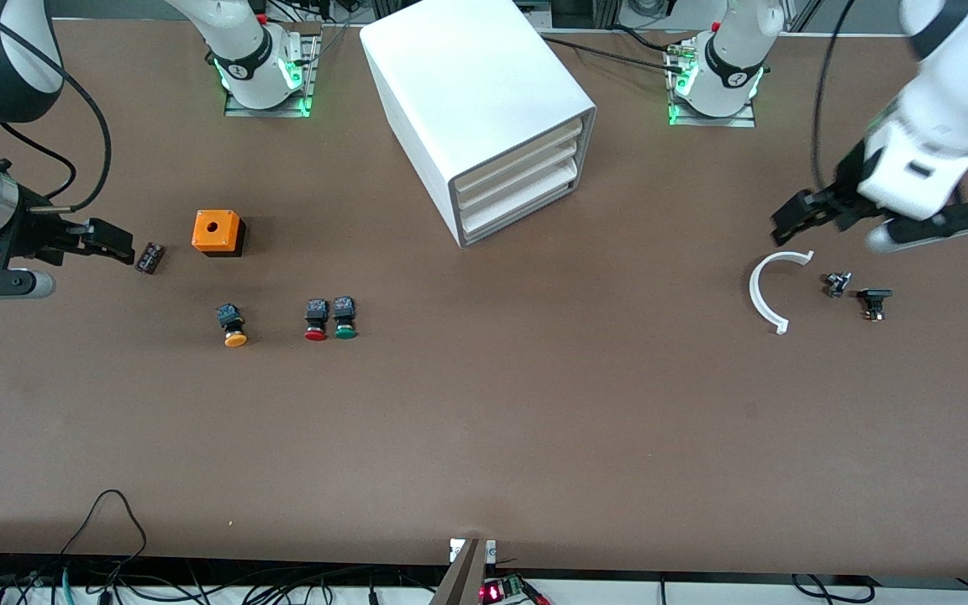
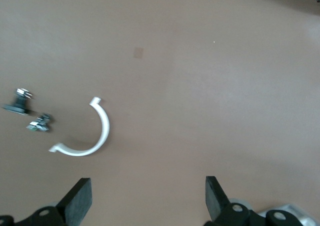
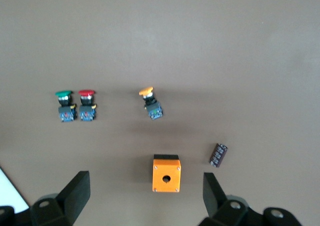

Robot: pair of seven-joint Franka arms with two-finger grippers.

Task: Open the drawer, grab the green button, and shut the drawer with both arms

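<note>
A: Cabinet [image 1: 484,109] sits at 12 o'clock on the table. All three fronts are flush, and the drawer [image 1: 522,204], the lowest one, is shut.

B: And the button [image 1: 344,319]?

A: Out on the bare table, at about 7 o'clock from the cabinet and nearer the front camera. Its green cap is just beside the red-capped button [image 1: 315,320], which sits at its 9 o'clock. The orange-capped one [image 1: 233,325] is farther along toward the right arm's end.

B: Claws?

A: Right gripper [image 1: 118,244] is at the table's 9 o'clock, over the tabletop by a small dark component [image 1: 150,257], fingers apart and holding nothing. Left gripper [image 1: 786,220] is at 3 o'clock, over the table close to the white curved clip [image 1: 774,290], also spread and empty.

B: Risks?

A: Three, as I judge it:
- The red and green buttons stand so close that wide fingers could clip the red one, or close on both.
- The drawer front is shallow and stacked tight under its neighbour — a high approach could hook the middle drawer instead.
- The cabinet looks unanchored, so a one-armed pull might drag the whole box — the other arm probably needs to brace it.
</note>
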